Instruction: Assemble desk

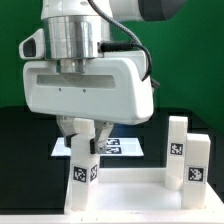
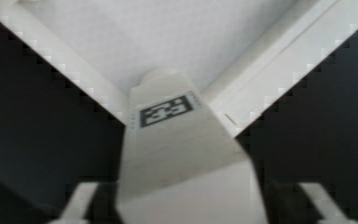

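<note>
The desk's white rimmed tabletop [image 1: 135, 192] lies flat at the front of the black table. Three white square-bar legs stand upright on it. Two legs [image 1: 178, 150] [image 1: 197, 160] are at the exterior view's right. The third leg [image 1: 83, 168] rises from the left corner, directly under my gripper [image 1: 85, 140]. My two fingers straddle its top. In the wrist view this leg [image 2: 179, 150], with its tag sticker, fills the space between the fingers [image 2: 78, 205], and a dark gap shows on each side. My gripper [image 2: 194, 212] is open and clamps nothing. The tabletop's rim [image 2: 51, 50] runs beneath.
The marker board [image 1: 122, 146] lies flat on the black table behind the tabletop, partly hidden by my hand. The two right-hand legs stand close together near the tabletop's right end. A green wall closes the back.
</note>
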Motion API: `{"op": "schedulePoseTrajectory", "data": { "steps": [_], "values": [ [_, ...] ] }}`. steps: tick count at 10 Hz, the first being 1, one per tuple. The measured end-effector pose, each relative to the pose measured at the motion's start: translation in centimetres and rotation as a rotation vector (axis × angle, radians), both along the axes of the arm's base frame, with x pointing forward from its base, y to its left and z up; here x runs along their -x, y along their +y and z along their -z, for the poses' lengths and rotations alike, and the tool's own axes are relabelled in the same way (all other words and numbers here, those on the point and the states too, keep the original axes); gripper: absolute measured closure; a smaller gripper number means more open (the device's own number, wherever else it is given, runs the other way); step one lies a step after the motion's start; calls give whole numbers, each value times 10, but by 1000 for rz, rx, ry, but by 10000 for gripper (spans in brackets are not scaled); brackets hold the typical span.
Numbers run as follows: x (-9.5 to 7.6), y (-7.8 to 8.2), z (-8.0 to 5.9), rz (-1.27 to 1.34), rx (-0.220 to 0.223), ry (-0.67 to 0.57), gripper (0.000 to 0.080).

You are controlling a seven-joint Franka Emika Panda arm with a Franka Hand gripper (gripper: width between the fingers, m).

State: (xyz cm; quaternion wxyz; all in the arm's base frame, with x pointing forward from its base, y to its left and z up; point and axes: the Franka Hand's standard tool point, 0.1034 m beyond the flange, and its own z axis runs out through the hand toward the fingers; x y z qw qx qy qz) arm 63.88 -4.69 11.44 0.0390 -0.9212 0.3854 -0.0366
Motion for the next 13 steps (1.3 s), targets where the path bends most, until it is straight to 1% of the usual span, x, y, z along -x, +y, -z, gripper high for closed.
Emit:
{"op": "schedulePoseTrajectory", "data": {
  "steps": [1,3,4,5,8,10,11,13],
  "values": [
    [1,-3,1,132,-10,10,510],
    [3,-2,1,509,-48,36,510],
    [4,-1,1,733,-87,46,510],
    [4,-2,1,856,-109,50,510],
    [4,-1,1,1008,-124,59,510],
    [4,-3,2,1281,-176,43,510],
    [5,-2,2,1352,-195,26,510],
    [5,0,2,1315,-190,30,510]
  ]
}}
